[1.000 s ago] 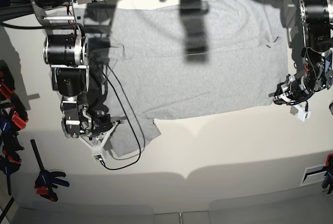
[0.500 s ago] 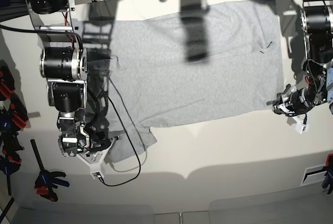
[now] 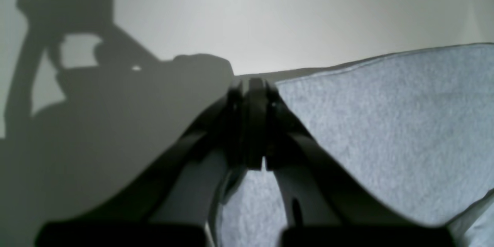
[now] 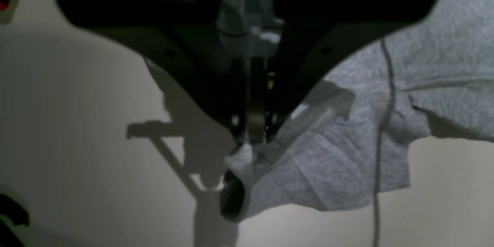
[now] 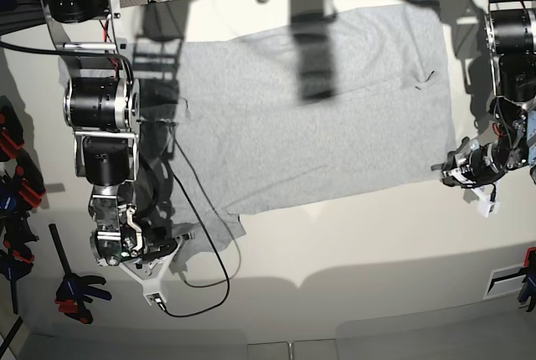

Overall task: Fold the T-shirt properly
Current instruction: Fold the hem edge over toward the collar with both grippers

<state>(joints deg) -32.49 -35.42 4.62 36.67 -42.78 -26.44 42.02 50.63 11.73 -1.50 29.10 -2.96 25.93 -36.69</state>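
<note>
Grey T-shirt [image 5: 310, 109] spread flat on table — plain side up.

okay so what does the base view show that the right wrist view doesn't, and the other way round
Only the base view shows the whole large light heather-grey cotton T-shirt spread on the white table and the left gripper at its hem corner. Only the right wrist view shows, close up, the crumpled sleeve fabric pinched between the right gripper's shut jaws. Both show that gripper, the sleeve and a cable's thin shadow lying across the shirt.
</note>
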